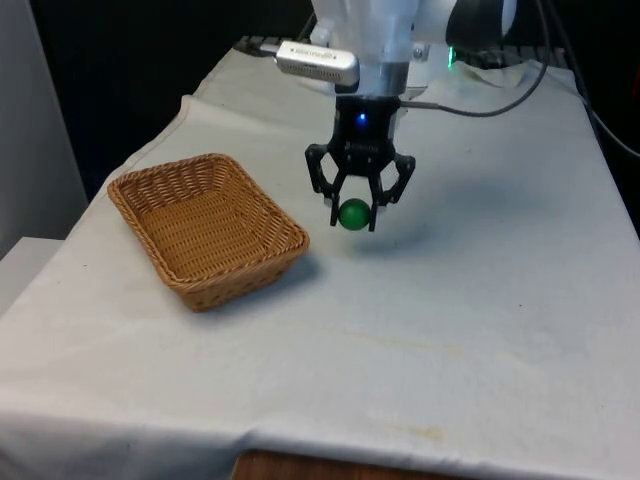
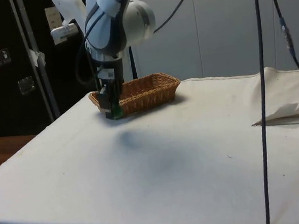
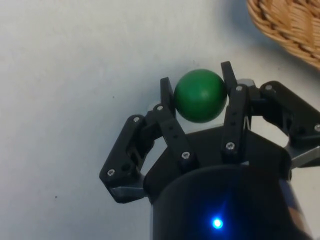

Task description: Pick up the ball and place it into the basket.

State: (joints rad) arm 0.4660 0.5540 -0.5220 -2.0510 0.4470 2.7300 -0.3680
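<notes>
A small green ball (image 1: 353,214) sits clamped between the two black fingers of my gripper (image 1: 354,217), which is shut on it. The ball hangs a little above the white cloth, with a shadow beneath it. In the wrist view the ball (image 3: 199,95) fills the gap between the fingertips of the gripper (image 3: 199,89). The woven wicker basket (image 1: 170,258) stands on the cloth at the front view's left of the gripper, a short way off. From the side, the gripper (image 2: 112,111) and the ball (image 2: 117,112) hang just in front of the basket (image 2: 155,88).
A white cloth (image 1: 450,330) covers the whole table, with broad open cloth at the front view's right and front. A dark cable (image 2: 261,105) hangs down in the side view. The cloth folds up at the side view's right (image 2: 288,112).
</notes>
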